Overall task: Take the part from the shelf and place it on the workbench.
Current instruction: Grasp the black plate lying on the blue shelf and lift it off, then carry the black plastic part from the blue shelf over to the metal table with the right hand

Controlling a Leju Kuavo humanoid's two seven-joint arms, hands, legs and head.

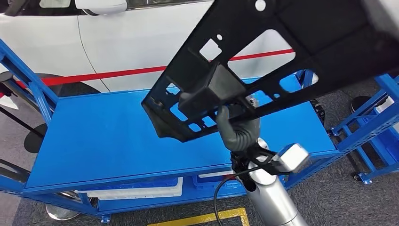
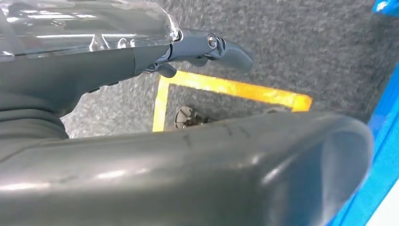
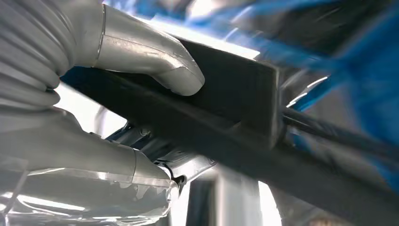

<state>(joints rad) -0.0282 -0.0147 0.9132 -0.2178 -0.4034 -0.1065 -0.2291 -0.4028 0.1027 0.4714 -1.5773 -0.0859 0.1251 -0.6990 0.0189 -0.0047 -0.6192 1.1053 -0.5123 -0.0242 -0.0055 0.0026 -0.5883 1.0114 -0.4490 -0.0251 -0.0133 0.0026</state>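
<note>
The right hand (image 1: 240, 129) grips the black part (image 1: 263, 56) from below, above the blue workbench (image 1: 103, 136); left hand (image 2: 141, 141) seems empty, fingers apart.

Black part (image 1: 263, 61), blue workbench (image 1: 108, 136), white car (image 1: 141, 37) red-striped.

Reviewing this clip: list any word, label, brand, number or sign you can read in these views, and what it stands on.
None can be read in any view.
The black part in the right hand shows holes and cut-outs, no lettering.
The blue workbench is plain.
The yellow floor tape is a bare line, no characters.
</note>
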